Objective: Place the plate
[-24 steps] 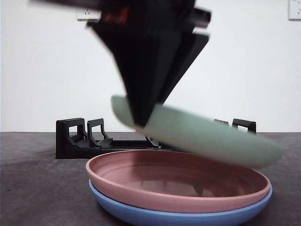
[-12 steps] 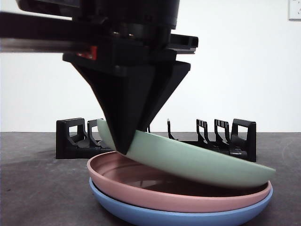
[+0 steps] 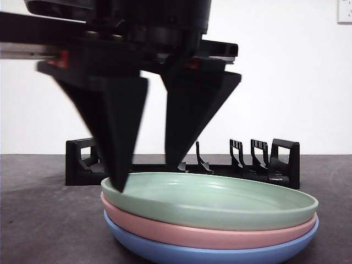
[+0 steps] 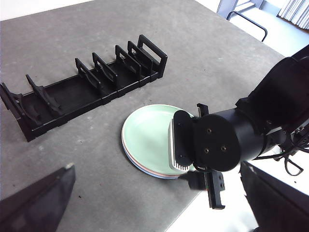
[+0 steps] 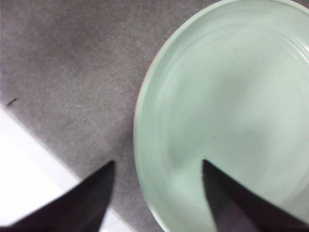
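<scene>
Front view shows the green plate [image 3: 212, 201] lying flat on top of a pink plate [image 3: 209, 235], which sits on a blue plate [image 3: 214, 254]; three plates in all, one of each colour, nested in a stack on the dark worktop [image 3: 44, 220]. The right gripper [image 3: 148, 176] stands over the stack's near rim with its jaws spread apart, one outside the rim and one over the bowl, holding nothing. In the right wrist view the green rim passes between the two jaws without either pressing on it. The placement looks done, so the step in hand is the retreat: I judge it best to lift straight up, jaws wide, so neither tip drags the rim and shifts the stack. One black dish rack [image 3: 181, 165] stands behind, slots empty. The left gripper [image 4: 154, 203] waits high above, jaws apart and empty.
</scene>
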Robot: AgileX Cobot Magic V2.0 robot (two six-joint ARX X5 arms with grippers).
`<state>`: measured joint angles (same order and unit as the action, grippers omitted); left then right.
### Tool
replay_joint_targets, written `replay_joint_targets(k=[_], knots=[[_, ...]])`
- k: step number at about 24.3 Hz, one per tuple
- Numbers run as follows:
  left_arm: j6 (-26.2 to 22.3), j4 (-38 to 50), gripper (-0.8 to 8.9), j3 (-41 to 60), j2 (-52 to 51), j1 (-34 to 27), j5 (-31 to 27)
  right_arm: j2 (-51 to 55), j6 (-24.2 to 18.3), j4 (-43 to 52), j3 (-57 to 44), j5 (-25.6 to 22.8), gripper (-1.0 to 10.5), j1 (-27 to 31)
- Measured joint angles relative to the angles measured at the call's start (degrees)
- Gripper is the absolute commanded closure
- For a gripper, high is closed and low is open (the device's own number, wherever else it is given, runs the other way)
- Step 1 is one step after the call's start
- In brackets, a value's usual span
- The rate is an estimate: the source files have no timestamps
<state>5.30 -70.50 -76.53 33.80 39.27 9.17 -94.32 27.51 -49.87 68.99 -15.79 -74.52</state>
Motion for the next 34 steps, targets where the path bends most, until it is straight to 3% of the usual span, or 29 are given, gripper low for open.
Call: replay_joint_targets(k=[2, 7, 16, 26, 27, 29, 30, 31, 32, 34], knots=[[0.0, 0.0, 2.51, 0.0, 0.0, 0.0, 0.0, 0.35, 0.02, -0.46, 0.17, 0.83, 4.8, 0.02], [0.0, 0.0, 2.51, 0.0, 0.0, 0.0, 0.0, 8.68, -0.24, -3.56, 3.08, 0.87, 4.8, 1.79], [0.0, 0.02, 2.51, 0.11, 0.0, 0.0, 0.0, 31.21, -5.07, -10.6, 3.28, 0.79, 4.8, 13.97], [0.48, 0.04, 2.71, 1.9, 0.0, 0.0, 0.0, 51.08, -6.67, -18.69, 3.28, 2.25, 4.8, 14.93], [0.74, 0.04, 3.01, 1.88, 0.0, 0.0, 0.0, 52.04, -6.67, -19.26, 3.28, 2.25, 4.8, 14.93], [1.31, 0.07, 4.59, 1.9, 0.0, 0.0, 0.0, 54.07, -6.67, -20.09, 3.28, 2.25, 5.1, 14.93], [1.55, 0.07, 6.26, 1.88, 0.0, 0.0, 0.0, 55.08, -6.67, -20.41, 3.28, 2.25, 6.4, 14.93], [1.75, 0.04, 8.27, 1.9, 0.0, 0.0, 0.0, 56.02, -6.62, -20.72, 3.28, 2.25, 8.5, 14.93], [1.86, 0.04, 7.84, 1.9, 0.0, -0.02, 0.0, 56.7, -6.62, -21.16, 3.28, 2.25, 9.7, 14.93], [2.45, 0.02, 8.05, 1.9, 0.0, 0.0, -0.11, 57.94, -6.62, -22.36, 3.28, 2.1, 9.3, 14.93]])
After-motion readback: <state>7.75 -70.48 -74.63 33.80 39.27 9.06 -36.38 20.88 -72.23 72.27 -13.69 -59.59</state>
